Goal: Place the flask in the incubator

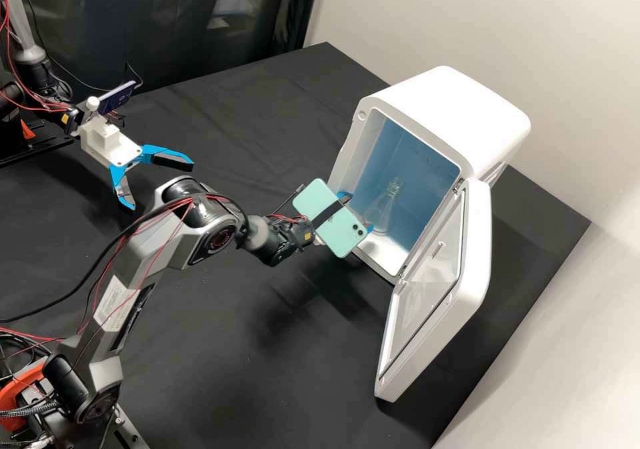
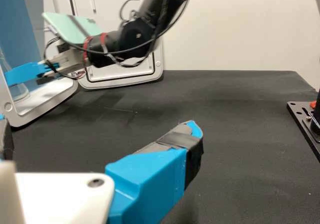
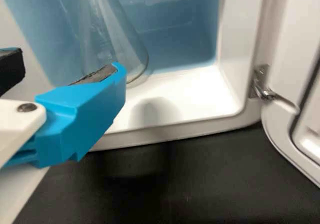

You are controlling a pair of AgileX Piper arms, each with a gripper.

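- Right arm [image 1: 167, 235]: stretched from the near left corner of the bench [image 1: 267, 355], elbow raised, forearm about level, wrist aimed into the open front of the incubator [image 1: 460, 122].
- Teal phone [image 1: 331, 217]: strapped across that wrist, just outside the incubator's opening.
- Right gripper [image 3: 62, 69]: at the incubator's threshold, fingers parted by a moderate gap and clamped on nothing. One blue finger [image 3: 80, 114] lies just in front of the lower body of the flask [image 3: 110, 29]; cannot tell whether touching.
- Same flask, from the high view [image 1: 387, 203]: clear glass, upright on the white floor inside the blue-walled chamber, toward the back.
- Door [image 1: 453, 282]: swung fully open, hanging at the incubator's near right side.
- Left gripper [image 1: 160, 183]: well apart from the incubator, at the bench's far left, raised above the black surface and angled down toward the incubator. Fingers spread wide, holding nothing, touching nothing.
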